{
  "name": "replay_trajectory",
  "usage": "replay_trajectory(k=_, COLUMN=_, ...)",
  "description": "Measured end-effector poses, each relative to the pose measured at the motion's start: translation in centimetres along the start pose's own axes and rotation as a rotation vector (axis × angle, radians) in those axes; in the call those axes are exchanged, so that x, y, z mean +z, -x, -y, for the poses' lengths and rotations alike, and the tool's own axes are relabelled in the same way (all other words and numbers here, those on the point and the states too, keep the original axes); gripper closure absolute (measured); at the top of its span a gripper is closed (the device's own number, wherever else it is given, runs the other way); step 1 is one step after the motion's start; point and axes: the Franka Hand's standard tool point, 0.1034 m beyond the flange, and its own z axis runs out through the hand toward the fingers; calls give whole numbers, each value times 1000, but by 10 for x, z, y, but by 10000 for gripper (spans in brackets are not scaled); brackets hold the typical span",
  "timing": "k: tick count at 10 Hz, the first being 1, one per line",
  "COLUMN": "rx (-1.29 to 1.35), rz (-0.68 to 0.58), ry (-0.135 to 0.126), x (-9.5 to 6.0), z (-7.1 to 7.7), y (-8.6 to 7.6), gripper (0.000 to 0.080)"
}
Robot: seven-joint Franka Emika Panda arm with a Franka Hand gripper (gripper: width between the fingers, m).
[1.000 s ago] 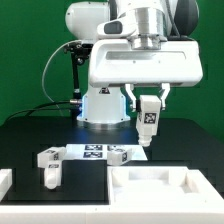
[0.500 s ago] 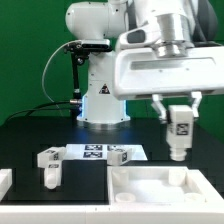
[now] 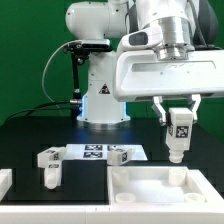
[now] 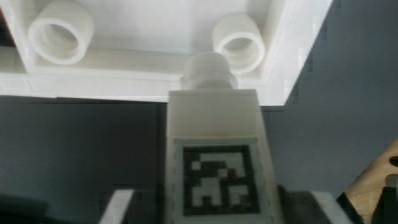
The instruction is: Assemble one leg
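The pincer [image 3: 178,118] is clenched on the leg [image 3: 177,140], one finger on each side of its upper part. The leg hangs upright with its square tag turned toward the near edge of the table [image 3: 85,190]. It hangs over the far rim of the panel [image 3: 160,186], a white tray that lies in the near corner of the table on the exterior view's right. The leg's lower tip is close above that rim. I cannot tell whether the two touch.

In the wrist view the leg [image 4: 217,150] runs lengthwise away from the camera, its tag facing the lens. Its narrow tip lies just beside a round socket [image 4: 240,40] inside the panel [image 4: 143,85]. A second socket [image 4: 63,40] sits well apart along the same wall. A sliver of a pale finger [image 4: 121,205] shows beside the leg's base.

Toward the exterior view's left, a second leg [image 3: 48,163] lies on the table near the end of the marker board [image 3: 93,152]. A third leg [image 3: 119,154] rests by the board's other end. At the near corner on the exterior view's left, a white part [image 3: 4,180] is cut off by the frame.
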Motion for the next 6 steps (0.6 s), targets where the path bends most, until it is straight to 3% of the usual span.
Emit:
replay_trajectory(k=3, rx=-17, rz=-64, ry=3, x=24, z=7, y=-19, gripper=514)
replay_trajectory(k=6, rx=-22, rz=-69, ry=5, x=25, z=6, y=-20, gripper=514)
